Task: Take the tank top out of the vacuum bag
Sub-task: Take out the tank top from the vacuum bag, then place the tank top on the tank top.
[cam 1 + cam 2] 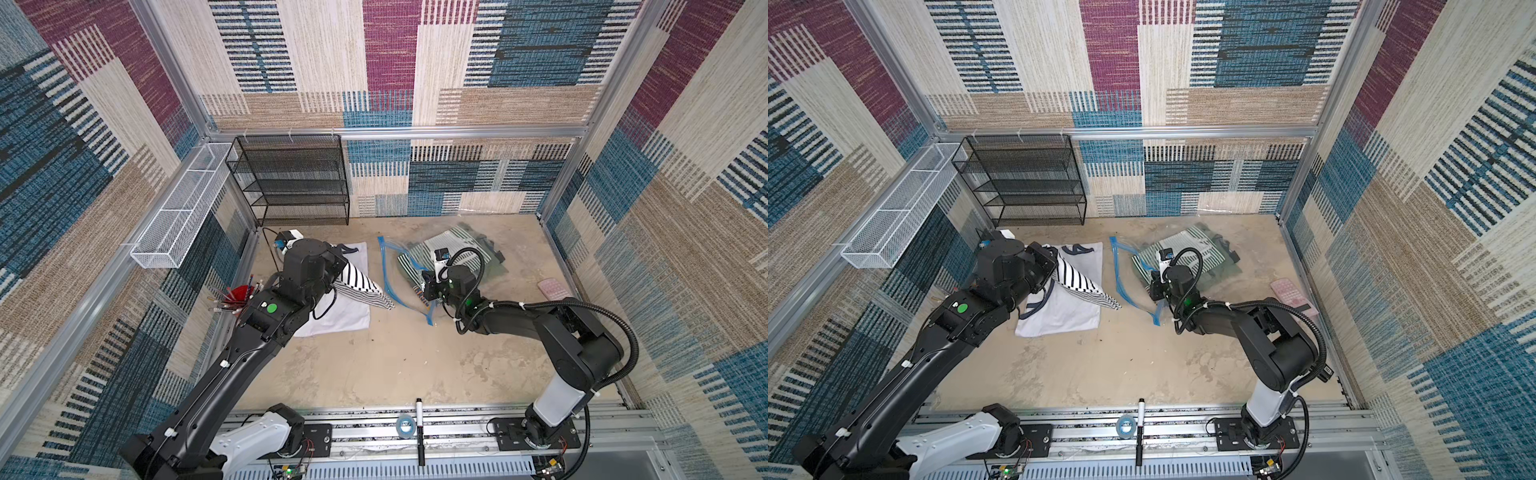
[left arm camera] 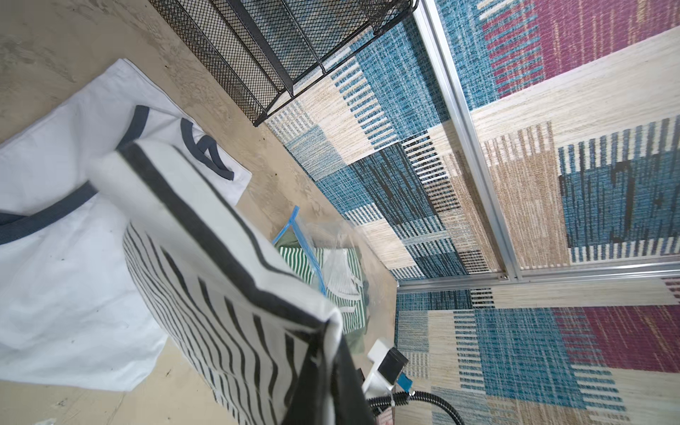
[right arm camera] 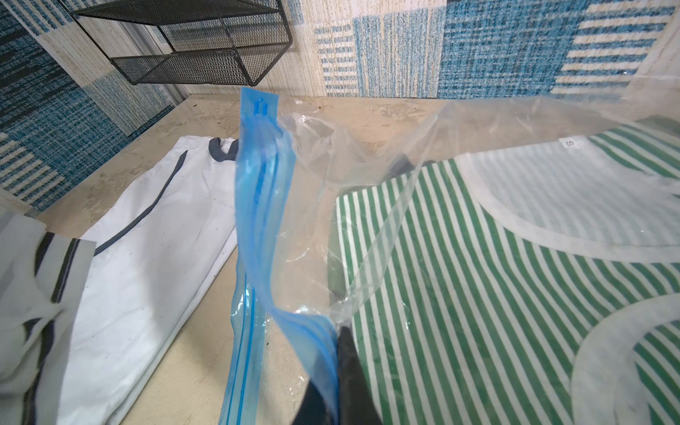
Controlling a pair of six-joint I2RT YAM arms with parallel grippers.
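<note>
Progress: the black-and-white striped tank top (image 1: 359,286) looks free of the vacuum bag (image 3: 349,154). It hangs in the air at the left, over a white tank top with navy trim (image 1: 349,318) that lies flat on the table (image 1: 395,365).
Left to do: judging by this, only setting the lifted top down. A green-and-white striped tank top (image 3: 478,294) lies inside the bag, with something darker under it, so more pulls may follow.
Left gripper (image 1: 1052,264): clamped on the upper edge of the black-and-white top, which drapes down from it.
Right gripper (image 1: 428,291): pinched tight on the blue zip-seal strip (image 3: 265,206) at the near end of the bag's mouth, holding that edge up off the table.
Bag position: slightly right of centre, mouth facing left toward the white top.
Bag look: clear, crinkled and slack. The strip is parted and twisted. No valve can be made out.
Clearance: the hanging top's low corner is just beside the strip; contact cannot be told.
</note>
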